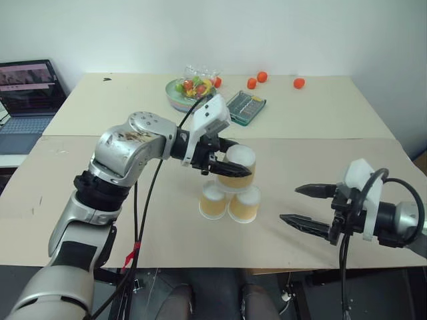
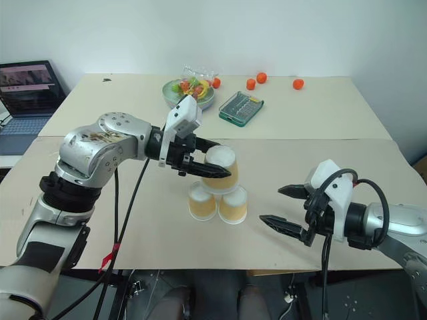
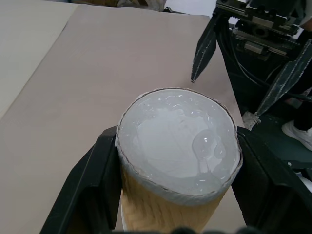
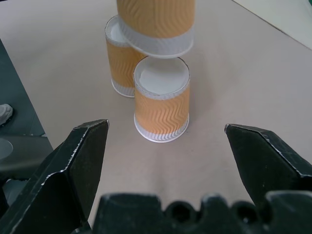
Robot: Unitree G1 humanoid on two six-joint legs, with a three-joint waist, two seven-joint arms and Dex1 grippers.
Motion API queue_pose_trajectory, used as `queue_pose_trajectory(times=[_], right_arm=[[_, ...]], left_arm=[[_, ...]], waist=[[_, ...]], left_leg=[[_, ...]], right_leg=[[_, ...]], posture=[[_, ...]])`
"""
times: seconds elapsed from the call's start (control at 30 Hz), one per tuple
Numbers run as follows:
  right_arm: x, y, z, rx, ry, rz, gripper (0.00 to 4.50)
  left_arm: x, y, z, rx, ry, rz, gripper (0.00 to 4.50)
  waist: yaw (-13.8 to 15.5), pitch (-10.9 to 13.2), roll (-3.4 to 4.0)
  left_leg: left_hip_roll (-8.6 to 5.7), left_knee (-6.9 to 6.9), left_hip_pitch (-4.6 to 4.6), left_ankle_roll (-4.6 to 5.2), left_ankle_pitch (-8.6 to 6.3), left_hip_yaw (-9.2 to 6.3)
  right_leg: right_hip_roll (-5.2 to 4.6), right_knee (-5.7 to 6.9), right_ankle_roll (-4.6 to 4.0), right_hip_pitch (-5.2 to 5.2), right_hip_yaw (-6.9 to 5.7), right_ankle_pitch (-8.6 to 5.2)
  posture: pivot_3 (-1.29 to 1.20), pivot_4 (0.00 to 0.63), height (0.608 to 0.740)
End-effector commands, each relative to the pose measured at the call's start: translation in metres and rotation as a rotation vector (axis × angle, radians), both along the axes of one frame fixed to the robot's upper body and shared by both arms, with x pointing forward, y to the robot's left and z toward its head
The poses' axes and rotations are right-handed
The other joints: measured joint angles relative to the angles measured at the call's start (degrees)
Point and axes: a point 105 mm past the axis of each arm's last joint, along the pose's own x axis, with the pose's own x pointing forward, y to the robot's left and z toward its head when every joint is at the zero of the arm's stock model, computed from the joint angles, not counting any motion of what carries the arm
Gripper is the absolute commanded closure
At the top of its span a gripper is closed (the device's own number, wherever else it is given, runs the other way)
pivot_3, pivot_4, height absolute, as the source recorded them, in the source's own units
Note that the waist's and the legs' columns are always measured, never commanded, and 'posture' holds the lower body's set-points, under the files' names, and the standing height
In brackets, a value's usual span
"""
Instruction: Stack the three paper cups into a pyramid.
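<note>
— Left eye view: is the left claw pinching the top cup over the two base cups on the surface?
— Yes; it should be centring it across both rims. The right wrist view is showing the gap beneath it, with the right claw waiting spread.

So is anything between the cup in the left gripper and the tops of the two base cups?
Nothing visible. The left gripper holds the third cup just over the two base cups, whose upturned bases look bare.
</note>
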Motion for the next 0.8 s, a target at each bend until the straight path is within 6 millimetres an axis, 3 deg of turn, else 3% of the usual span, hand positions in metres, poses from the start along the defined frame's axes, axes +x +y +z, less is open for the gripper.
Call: queue_pose_trajectory(times=[0.03,0.4,0.47,0.57,0.8], right_arm=[[0.001,0.003,0.01,-0.004,-0.042,0.016,0.0],[0.004,0.001,0.013,-0.004,-0.054,0.005,0.0],[0.005,0.001,0.013,-0.012,-0.059,0.002,0.0],[0.006,-0.001,0.014,-0.015,-0.06,-0.003,0.0],[0.008,-0.003,0.014,-0.023,-0.056,-0.009,0.0]], left_arm=[[-0.007,0.004,0.006,-0.012,-0.028,-0.02,1.95],[-0.001,0.005,-0.002,-0.005,-0.039,0.011,1.95],[0.003,0.005,-0.005,-0.012,-0.045,0.024,0.95],[0.008,0.005,-0.008,-0.019,-0.04,0.042,0.06],[0.012,0.005,-0.004,-0.044,-0.026,0.057,0.06]], waist=[[0.02,0.0,0.0],[0.19,0.0,0.0],[0.19,0.0,0.0],[0.17,0.0,0.0],[0.17,0.0,0.0]], left_leg=[[0.0,0.0,0.0,0.0,0.0,0.0],[-0.01,0.04,-0.01,0.01,0.0,0.0],[-0.01,0.04,-0.01,0.01,0.0,0.0],[-0.01,0.04,-0.01,0.01,0.0,0.0],[-0.01,0.06,-0.02,0.01,-0.01,0.0]], right_leg=[[0.0,0.0,0.0,0.0,0.0,0.0],[0.0,0.01,0.0,0.01,-0.01,0.0],[0.0,0.01,0.0,0.01,-0.01,0.0],[0.0,0.02,0.0,0.01,-0.01,0.0],[0.0,0.01,0.0,0.01,-0.01,0.0]], posture=[[0.0,0.15,0.74],[0.0,0.15,0.74],[0.0,0.15,0.74],[0.0,0.15,0.74],[0.0,0.15,0.74]])
